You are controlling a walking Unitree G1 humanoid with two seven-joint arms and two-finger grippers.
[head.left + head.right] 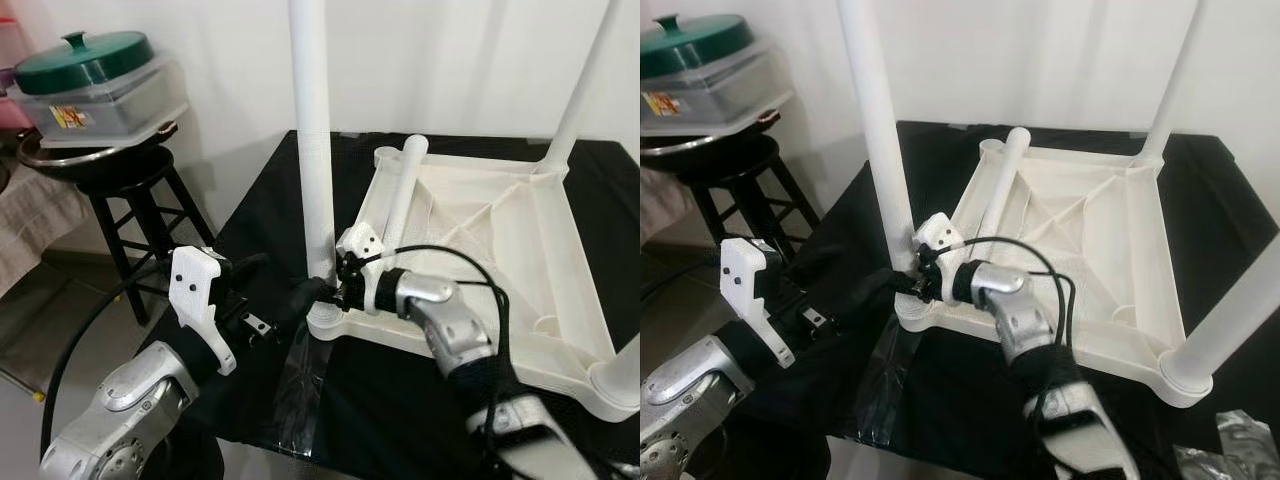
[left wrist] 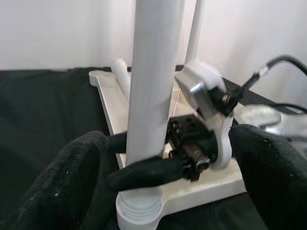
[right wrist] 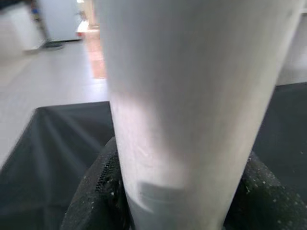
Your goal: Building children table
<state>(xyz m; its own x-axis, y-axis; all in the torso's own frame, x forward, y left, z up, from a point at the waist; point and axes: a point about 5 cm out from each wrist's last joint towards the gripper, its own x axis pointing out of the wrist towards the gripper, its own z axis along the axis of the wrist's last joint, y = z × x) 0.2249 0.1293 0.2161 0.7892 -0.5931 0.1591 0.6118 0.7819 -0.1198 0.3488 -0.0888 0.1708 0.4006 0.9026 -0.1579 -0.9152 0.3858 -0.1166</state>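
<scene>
We see the upturned white table top (image 1: 500, 230) on the black worktop (image 1: 260, 200), behind both claws. Our right claw (image 1: 335, 292) grips the base of the upright leg (image 1: 312, 130) at the near corner; our left claw (image 1: 300, 300) stands spread short of it.

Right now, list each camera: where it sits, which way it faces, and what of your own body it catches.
Left eye view: on the head, looking forward and down at the upturned white table top; both silver arms show.
Right eye view: the head's other eye, same scene shifted; right pincer at the near leg.
Left wrist view: on the left wrist, looking along its black fingers at that leg's base.
Right wrist view: on the right wrist, pressed close against the leg.
Shared: every view shows the near leg.
</scene>
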